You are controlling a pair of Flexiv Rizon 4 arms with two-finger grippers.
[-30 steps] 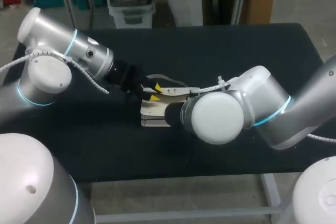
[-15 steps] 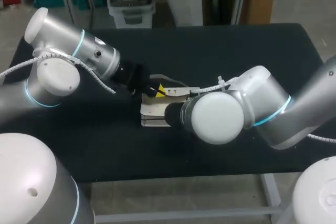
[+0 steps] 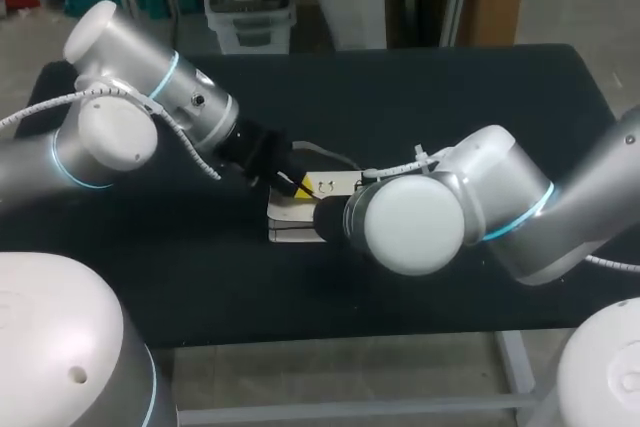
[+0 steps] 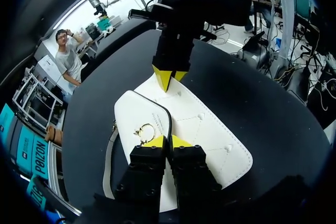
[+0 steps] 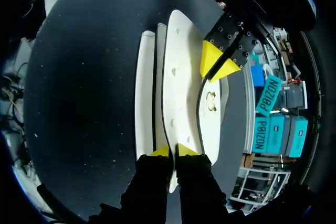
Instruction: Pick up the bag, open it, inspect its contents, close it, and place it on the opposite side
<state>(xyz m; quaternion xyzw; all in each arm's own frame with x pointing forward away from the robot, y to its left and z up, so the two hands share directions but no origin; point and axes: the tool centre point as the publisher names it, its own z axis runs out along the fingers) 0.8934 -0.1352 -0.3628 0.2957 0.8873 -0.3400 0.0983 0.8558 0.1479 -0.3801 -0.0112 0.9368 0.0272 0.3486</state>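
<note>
**Left hand closes at the flap**

Since a second ago the left hand [image 3: 300,187] has sunk a little at the edge of the bag's flap, and its fingers have closed further. The right arm has not shifted. The white bag lies flat at the middle of the table [image 3: 480,97].

The left hand's fingers are drawn almost together just beside the ring clasp [image 4: 145,132]. The flap's dark rim runs in between the tips, so it appears pinched.

The right hand [image 5: 169,150] reaches in from 4 o'clock. Its fingers are equally narrow and nip the bag's opposite end.

The bag's long axis runs from one hand to the other, each roughly at the other's 12 o'clock. Opening likely calls for the left hand, nearer the clasp, to peel the flap up while the right hand anchors the body.
</note>
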